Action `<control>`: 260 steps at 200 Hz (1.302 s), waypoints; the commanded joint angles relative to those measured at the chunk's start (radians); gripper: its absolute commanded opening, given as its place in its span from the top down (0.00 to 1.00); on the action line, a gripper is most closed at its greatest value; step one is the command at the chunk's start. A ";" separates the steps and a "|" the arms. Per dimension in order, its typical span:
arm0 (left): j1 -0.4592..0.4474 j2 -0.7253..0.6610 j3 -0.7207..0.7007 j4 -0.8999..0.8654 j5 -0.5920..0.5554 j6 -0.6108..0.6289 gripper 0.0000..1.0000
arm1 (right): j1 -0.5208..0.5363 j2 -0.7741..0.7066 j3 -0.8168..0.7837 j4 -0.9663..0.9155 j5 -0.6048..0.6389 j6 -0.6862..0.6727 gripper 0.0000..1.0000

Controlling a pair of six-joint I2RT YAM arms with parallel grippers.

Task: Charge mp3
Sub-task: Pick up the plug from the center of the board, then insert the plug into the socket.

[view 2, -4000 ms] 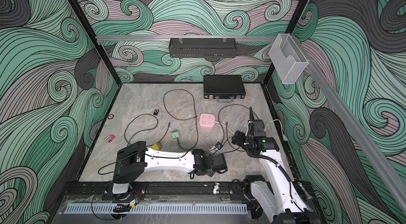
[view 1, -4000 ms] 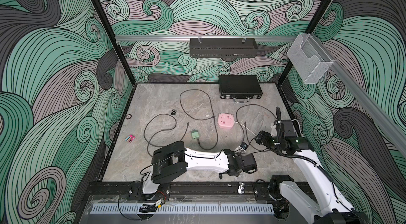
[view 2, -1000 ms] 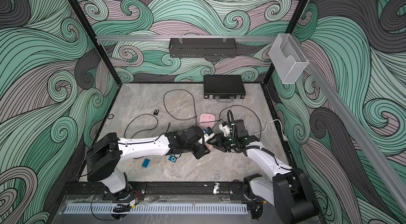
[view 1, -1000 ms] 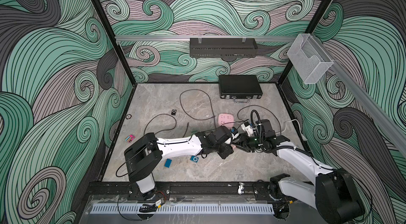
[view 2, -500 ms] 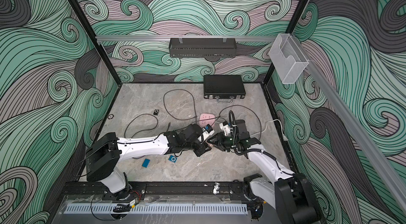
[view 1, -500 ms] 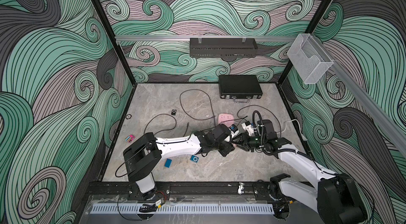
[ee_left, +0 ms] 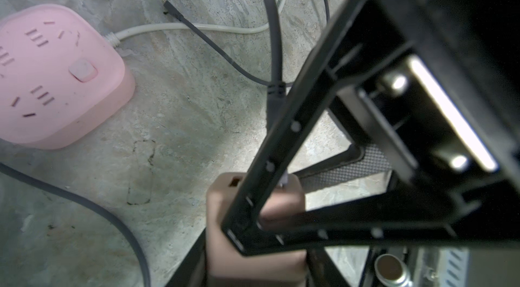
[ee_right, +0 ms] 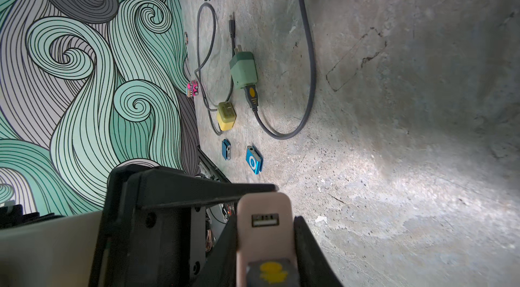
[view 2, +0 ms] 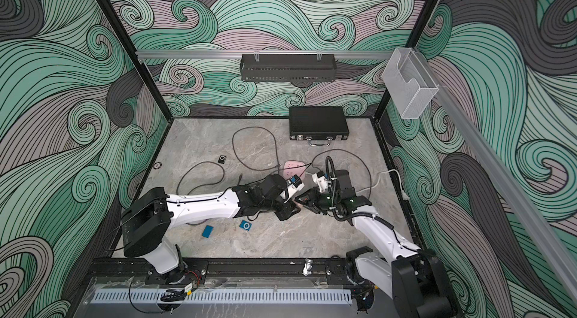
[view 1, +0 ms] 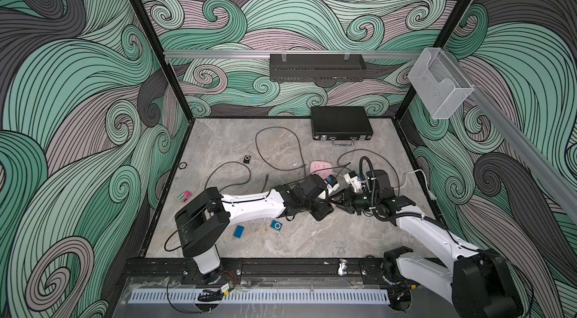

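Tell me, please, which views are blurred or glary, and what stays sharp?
Top views: evenly lit, sharp throughout. Left wrist view: pink charger soft and shadowed, a metal strip glares white, pink power strip clear. Right wrist view: the charger blurs near the lens; blue mp3 player sharp.

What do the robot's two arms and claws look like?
The left arm and right arm have white shells between boxy black joints. The left gripper and right gripper are black, angular, two-fingered frames. A black cable loops over the right wrist.

Pink charger block (ee_right: pixel 264 206): on end, USB port showing. Blue mp3 player (view 1: pixel 276 225): flat on the floor nearby, control wheel up. Pink power strip (view 1: pixel 320 168): flat, sockets up.
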 commanded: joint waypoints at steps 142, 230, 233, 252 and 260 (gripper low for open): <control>0.228 -0.496 -0.131 -0.149 -0.271 -0.117 0.37 | 0.026 0.239 0.523 -0.296 0.641 -0.343 1.00; 0.449 -0.538 -0.133 -0.128 -0.275 -0.157 0.37 | 0.135 0.448 0.573 -0.060 0.839 -0.374 1.00; 0.454 -0.536 -0.133 -0.125 -0.271 -0.157 0.37 | 0.141 0.454 0.570 -0.050 0.846 -0.375 1.00; 0.486 -0.519 -0.131 -0.107 -0.242 -0.153 0.37 | 0.168 0.497 0.567 0.026 0.894 -0.372 1.00; 0.497 -0.515 -0.132 -0.101 -0.233 -0.152 0.37 | 0.174 0.515 0.568 0.048 0.922 -0.363 1.00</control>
